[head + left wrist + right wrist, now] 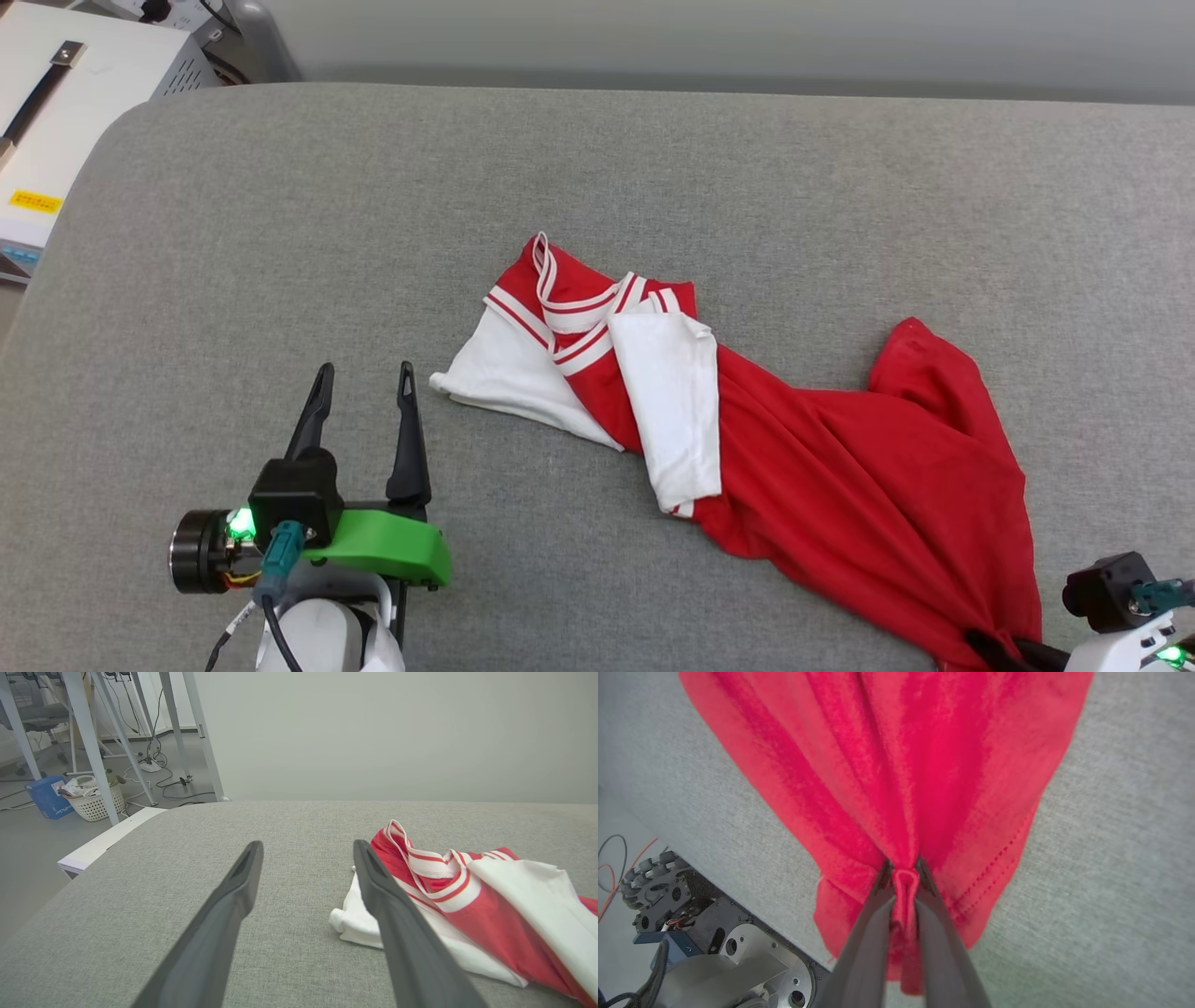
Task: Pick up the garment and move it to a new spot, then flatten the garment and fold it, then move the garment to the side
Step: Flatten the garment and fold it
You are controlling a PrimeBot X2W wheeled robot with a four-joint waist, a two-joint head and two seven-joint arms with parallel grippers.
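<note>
The garment (840,467) is a red shirt with white sleeves and striped trim, lying crumpled and stretched across the grey padded surface (280,233), collar toward the middle and hem toward the near right. My right gripper (980,642) is at the bottom right edge, shut on a bunched fold of the red hem (901,765), which is pinched between the fingertips of my right gripper (902,870). My left gripper (365,369) hovers open at the lower left, empty, just left of the white sleeve (355,924). The shirt's front print is hidden.
A white device (75,75) stands off the surface's far left corner. The left wrist view shows a white basket (93,802), a blue box (46,795) and white frame legs on the floor. My wheeled base (714,938) lies below the surface's near edge.
</note>
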